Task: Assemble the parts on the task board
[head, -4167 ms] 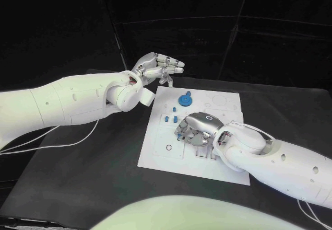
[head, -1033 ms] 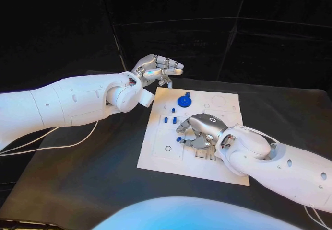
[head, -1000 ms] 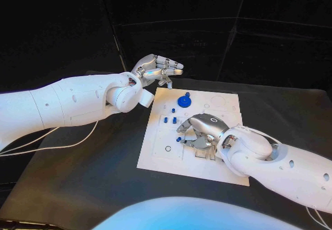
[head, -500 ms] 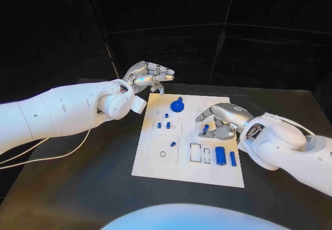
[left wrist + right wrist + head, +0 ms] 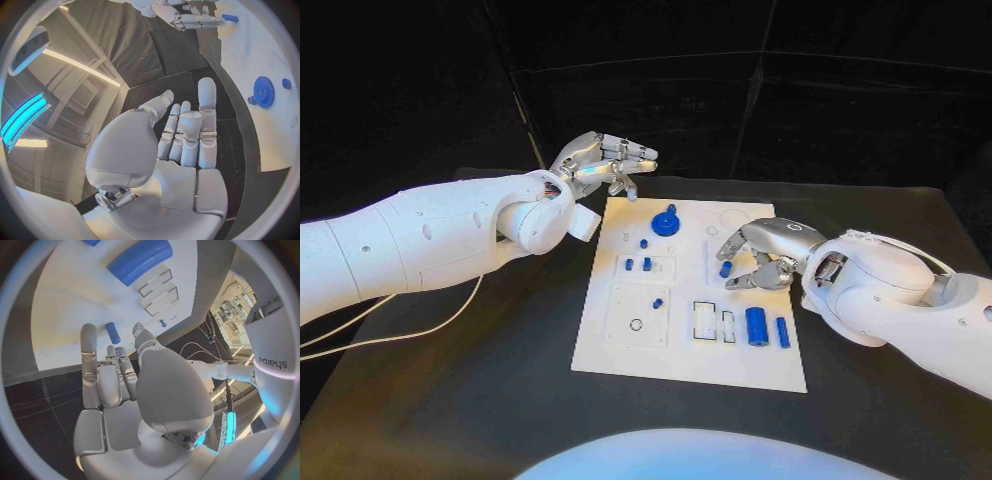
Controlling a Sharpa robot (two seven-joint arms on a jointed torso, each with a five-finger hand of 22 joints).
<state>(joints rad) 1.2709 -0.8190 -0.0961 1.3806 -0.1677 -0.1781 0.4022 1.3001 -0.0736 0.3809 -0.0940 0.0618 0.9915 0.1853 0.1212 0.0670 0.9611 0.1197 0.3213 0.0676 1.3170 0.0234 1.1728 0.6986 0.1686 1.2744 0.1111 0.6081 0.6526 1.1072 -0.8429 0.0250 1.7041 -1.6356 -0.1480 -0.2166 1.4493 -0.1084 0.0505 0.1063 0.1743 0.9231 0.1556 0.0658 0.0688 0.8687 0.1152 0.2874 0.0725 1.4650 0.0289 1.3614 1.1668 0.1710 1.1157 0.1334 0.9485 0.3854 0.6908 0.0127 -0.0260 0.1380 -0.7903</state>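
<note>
The white task board (image 5: 678, 350) lies in the middle of the black table. My right hand (image 5: 764, 252) hovers over its right middle and holds nothing, with a small blue peg (image 5: 726, 268) on the board just below its fingertips; the peg (image 5: 113, 333) also appears in the right wrist view. A blue gear (image 5: 666, 222) stands near the board's far edge, and the left wrist view shows the gear (image 5: 262, 92) too. Short blue pegs (image 5: 636, 265) stand in the left column, one more (image 5: 658, 303) lower down. A thick blue cylinder (image 5: 757, 326) and a thin blue pin (image 5: 782, 331) lie at the right. My left hand (image 5: 607, 162) is raised off the board's far left corner, holding nothing.
Two white inserts (image 5: 715, 322) sit in rectangular slots beside the cylinder. Black table (image 5: 473, 380) stretches round the board on all sides. My left arm (image 5: 430, 240) crosses the table's left side.
My right hand moved from the board's near middle toward its right far part and the small blue peg, uncovering the cylinder and pin. The camera shifted too; the left hand stayed raised.
</note>
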